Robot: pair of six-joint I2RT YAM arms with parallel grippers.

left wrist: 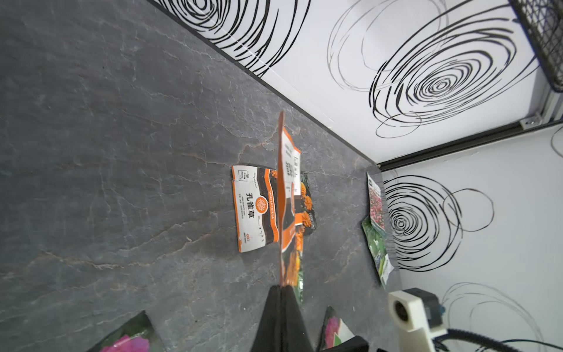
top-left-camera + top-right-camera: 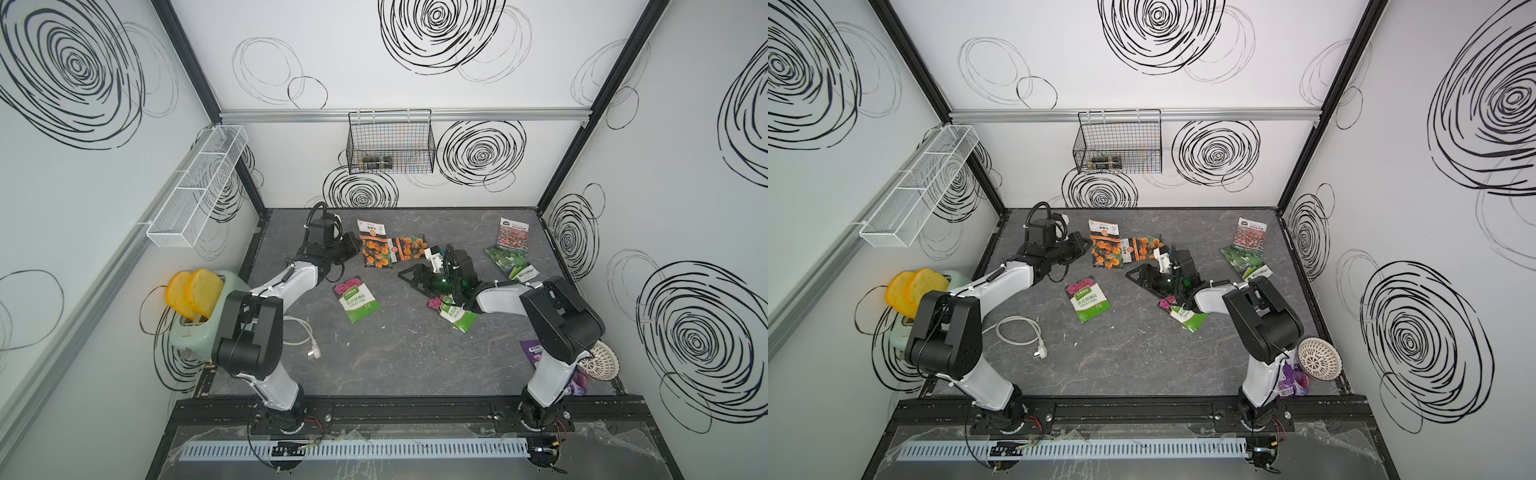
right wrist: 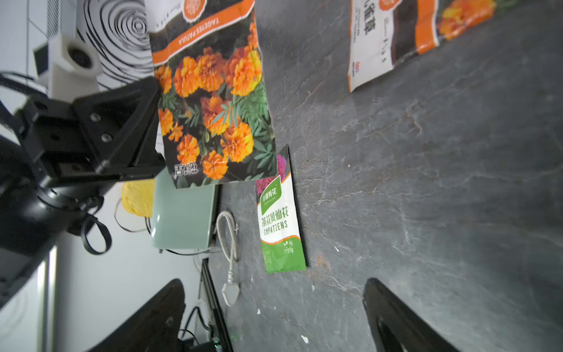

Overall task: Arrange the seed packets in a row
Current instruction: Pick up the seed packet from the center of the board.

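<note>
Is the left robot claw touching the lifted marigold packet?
Touching. The left wrist view shows the left gripper shut on the lifted marigold seed packet, whose edge sticks out from between its jaws.

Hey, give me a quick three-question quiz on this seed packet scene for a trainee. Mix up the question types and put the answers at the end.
1. True or false: the right gripper is shut on a packet.
2. Which packet does the left gripper pinch? A: green-fruit. B: orange-flower packet. C: red-pink field.
3. How many seed packets show in a top view, counting the held one?
Key: 1 false, its jaws stand open; 2 B; 3 six.
</note>
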